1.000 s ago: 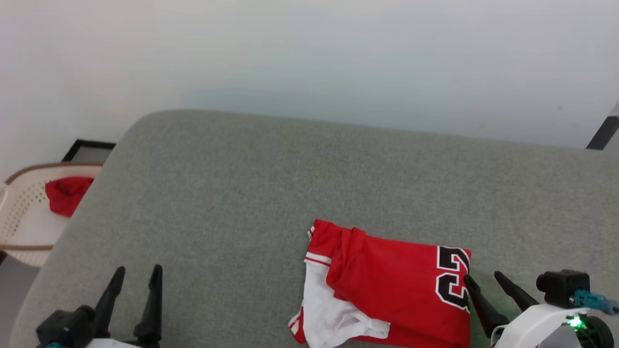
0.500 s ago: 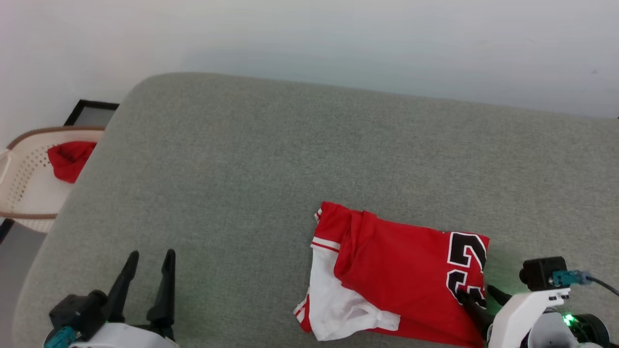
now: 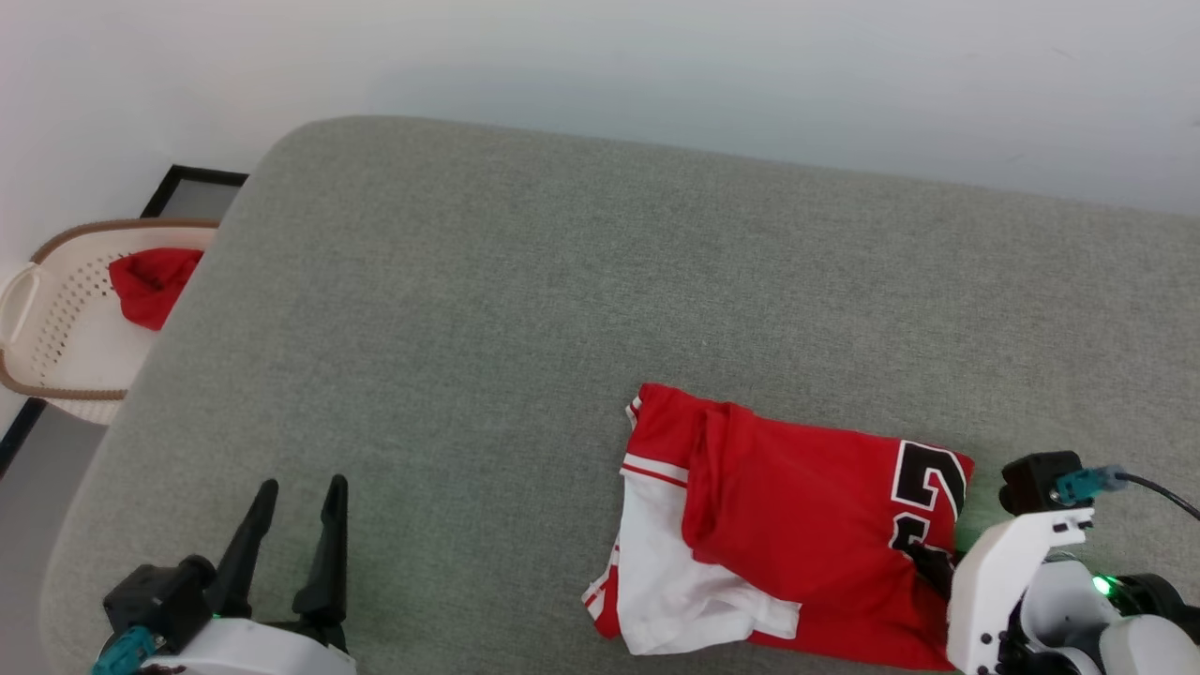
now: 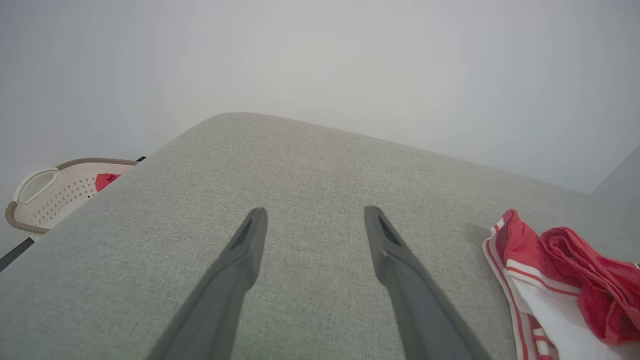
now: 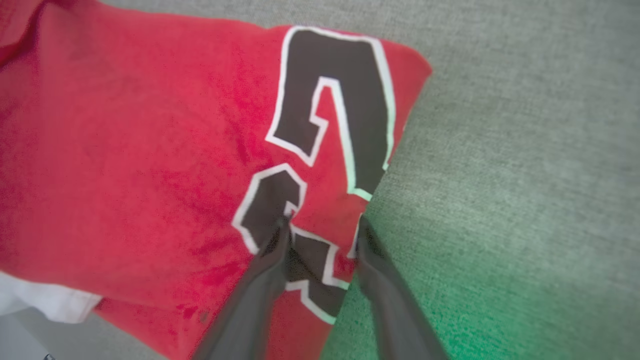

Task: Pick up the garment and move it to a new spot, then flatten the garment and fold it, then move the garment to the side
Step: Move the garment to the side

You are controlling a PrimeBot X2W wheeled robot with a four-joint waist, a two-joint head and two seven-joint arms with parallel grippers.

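Grey fabric surface (image 3: 525,309), far-left corner rounded; pale wall (image 3: 600,56) stood behind it. Basket (image 3: 37,309) with red scrap (image 3: 150,281) sat off its left edge. Garment (image 3: 797,525) lay folded at its front right. Left claw (image 3: 304,481) gaped wide at its front left. Right claw (image 5: 322,223) was narrow, astride garment's edge; grip unclear.
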